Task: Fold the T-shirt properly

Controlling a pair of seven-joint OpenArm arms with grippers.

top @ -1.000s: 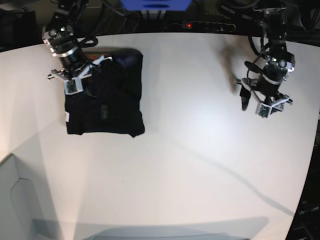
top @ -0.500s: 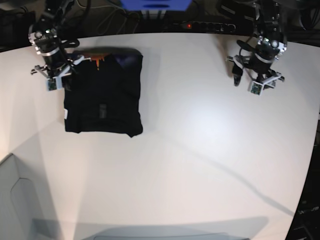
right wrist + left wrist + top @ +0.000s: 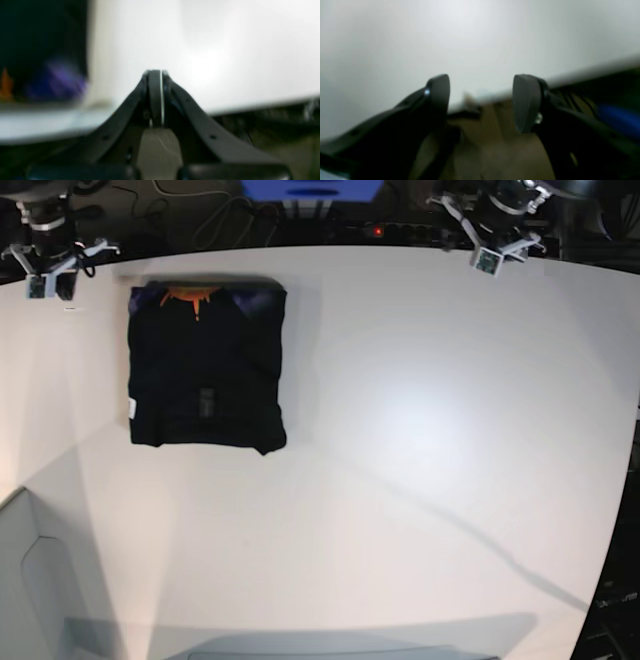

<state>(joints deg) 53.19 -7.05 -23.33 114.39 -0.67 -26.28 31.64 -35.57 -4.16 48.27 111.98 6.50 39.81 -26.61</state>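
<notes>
White table [image 3: 420, 440], folded T-shirt [image 3: 205, 365], orange label [image 3: 183, 297]

We see the T-shirt [image 3: 205, 365] lying folded into a neat black rectangle, flat on the white surface toward its far left part. Its purplish collar with the orange label faces the far edge, and a small white tag shows at its left edge.

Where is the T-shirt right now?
In the base view the folded T-shirt lies on the white table at upper left, near the far edge, just beside the right gripper.
</notes>
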